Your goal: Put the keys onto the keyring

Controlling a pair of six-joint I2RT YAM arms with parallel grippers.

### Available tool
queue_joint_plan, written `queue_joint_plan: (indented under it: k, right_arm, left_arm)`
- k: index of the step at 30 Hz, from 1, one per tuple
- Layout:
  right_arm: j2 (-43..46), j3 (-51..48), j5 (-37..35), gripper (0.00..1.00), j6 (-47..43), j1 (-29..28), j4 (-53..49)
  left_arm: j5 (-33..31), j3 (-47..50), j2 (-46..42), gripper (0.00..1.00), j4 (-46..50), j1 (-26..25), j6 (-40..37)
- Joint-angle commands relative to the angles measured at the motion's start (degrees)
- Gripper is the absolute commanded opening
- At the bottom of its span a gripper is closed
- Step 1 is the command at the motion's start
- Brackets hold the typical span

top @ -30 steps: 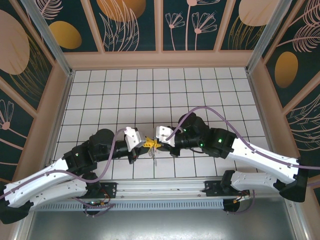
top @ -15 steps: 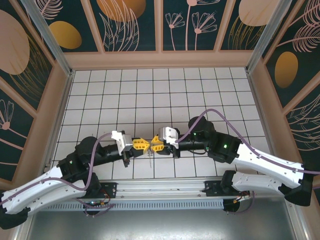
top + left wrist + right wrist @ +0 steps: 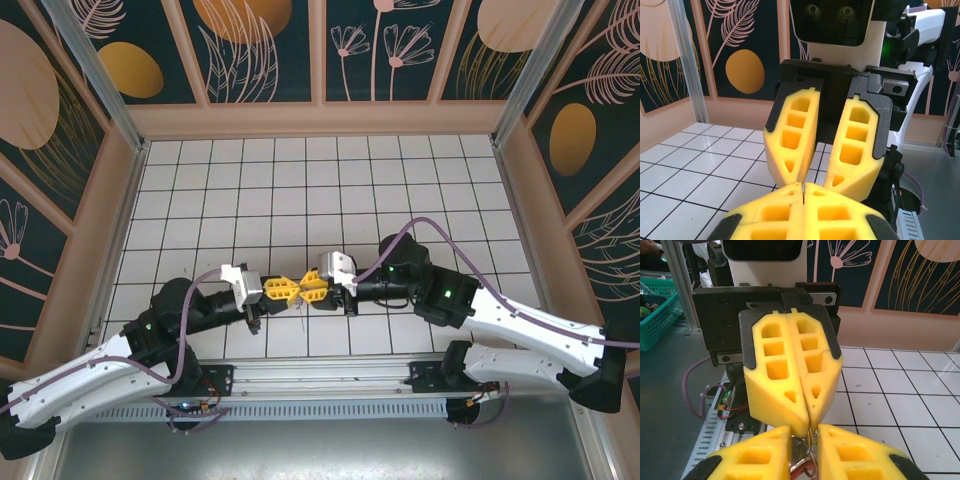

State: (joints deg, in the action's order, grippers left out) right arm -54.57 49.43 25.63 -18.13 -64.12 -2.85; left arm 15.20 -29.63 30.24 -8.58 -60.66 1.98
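Observation:
In the top view my two grippers meet tip to tip over the near middle of the white tiled table: left gripper, right gripper. A thin metal piece dangles below the tips. In the right wrist view the left gripper is shut on a thin wire ring of the keyring. More wire rings and the key's red head hang in the gap of my right gripper, whose jaws stand apart. In the left wrist view the left gripper is pressed shut and the right gripper faces it, parted.
An aluminium rail runs along the near table edge below the grippers. A green basket stands off the table behind the left arm. Patterned wall panels enclose the table on three sides.
Both grippers have risen a little, and the fingers still meet. The right jaws have parted; the left stays shut.

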Motion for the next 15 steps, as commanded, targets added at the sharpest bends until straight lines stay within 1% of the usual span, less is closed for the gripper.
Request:
queue_joint_plan:
  k: [1, 10, 15]
  right_arm:
    - [1.59, -2.06, -0.25, 0.22, 1.68, -0.31, 2.92]
    - [2.35, -3.09, -0.3, 0.22, 2.32, -0.27, 3.37]
    - [2.27, -3.02, -0.2, 0.07, 2.02, -0.3, 3.38]
  left_arm:
    - [2.03, -0.58, -0.99, 0.0, -5.65, 0.01, -0.17]
    - [2.2, -1.38, -1.25, 0.0, -4.75, -0.05, -0.49]
    - [2.37, -1.66, -0.97, 0.0, -4.75, -0.06, -0.6]
